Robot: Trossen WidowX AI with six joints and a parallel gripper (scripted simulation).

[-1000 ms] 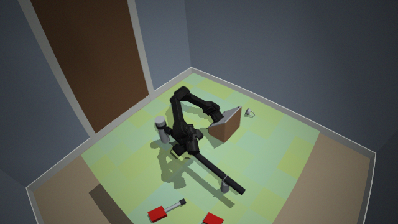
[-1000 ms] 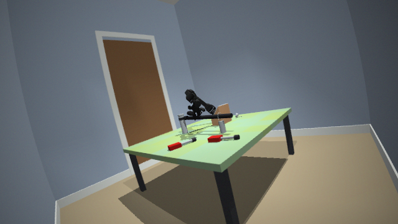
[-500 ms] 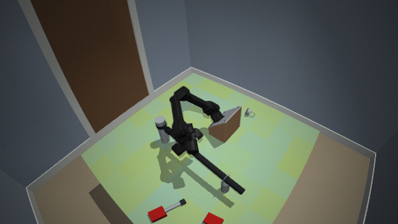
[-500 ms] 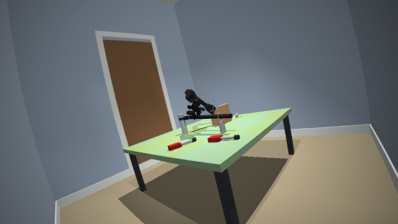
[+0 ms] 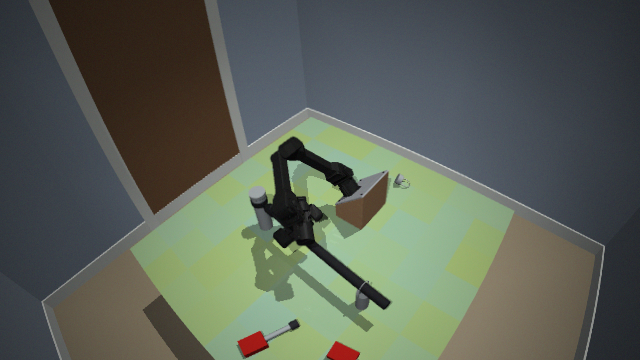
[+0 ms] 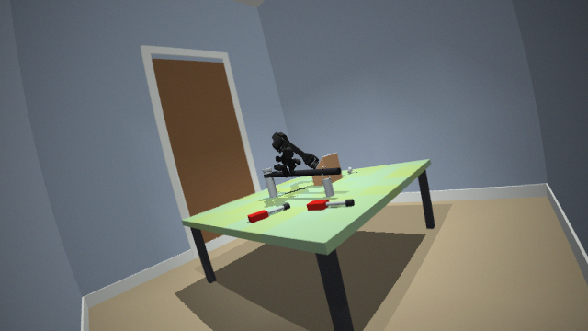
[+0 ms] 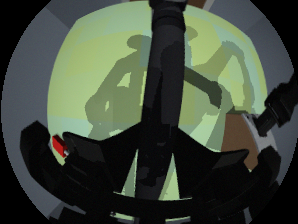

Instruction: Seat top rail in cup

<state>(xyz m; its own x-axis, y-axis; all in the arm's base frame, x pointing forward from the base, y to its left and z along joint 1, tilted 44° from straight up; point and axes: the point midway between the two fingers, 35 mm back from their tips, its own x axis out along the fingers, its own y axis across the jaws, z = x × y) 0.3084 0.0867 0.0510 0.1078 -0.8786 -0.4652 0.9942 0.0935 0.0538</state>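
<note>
The arm (image 5: 282,180) (image 6: 299,150) is black; its links chunky, its joints blocky.

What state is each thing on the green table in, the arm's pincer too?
Pincer: shut on the rail.
Rail: raised, running through the loop cap; full seating at the far end can't be told.
Big post: upright.
Small post: upright, under the rail.
Two red-handled tools: lying down.

The long black rail (image 5: 345,267) (image 6: 303,173) (image 7: 164,75) lies almost flat, through the loop, above the tabletop (image 5: 415,240) (image 6: 367,198) (image 7: 75,85).
</note>
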